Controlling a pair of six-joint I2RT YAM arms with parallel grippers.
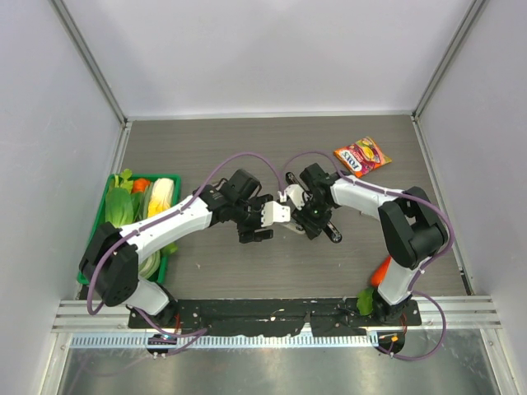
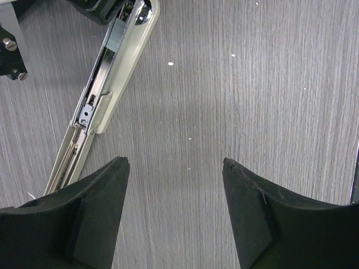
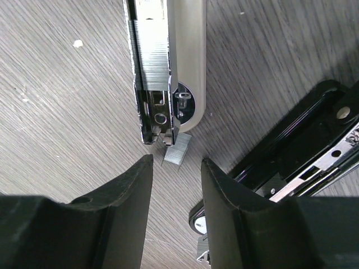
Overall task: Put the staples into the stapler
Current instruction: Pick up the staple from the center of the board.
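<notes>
A cream stapler [image 3: 188, 50] lies opened on the table, its metal channel facing up. A silvery strip of staples [image 3: 152, 56] sits in that channel. A short broken piece of staples [image 3: 176, 152] lies on the table at the channel's end. My right gripper [image 3: 175, 165] is open just short of that piece, with nothing between its fingers. In the left wrist view the same stapler [image 2: 115, 73] runs diagonally at the upper left. My left gripper [image 2: 175, 165] is wide open over bare table, its left finger beside the stapler's end. From above, both grippers meet at the stapler [image 1: 278, 212].
A black stapler [image 3: 303, 162] lies opened close to my right finger. An orange-red snack packet [image 1: 362, 156] rests at the back right. A green basket [image 1: 107, 193] of vegetables stands at the left. A carrot [image 1: 380, 270] lies by the right arm's base.
</notes>
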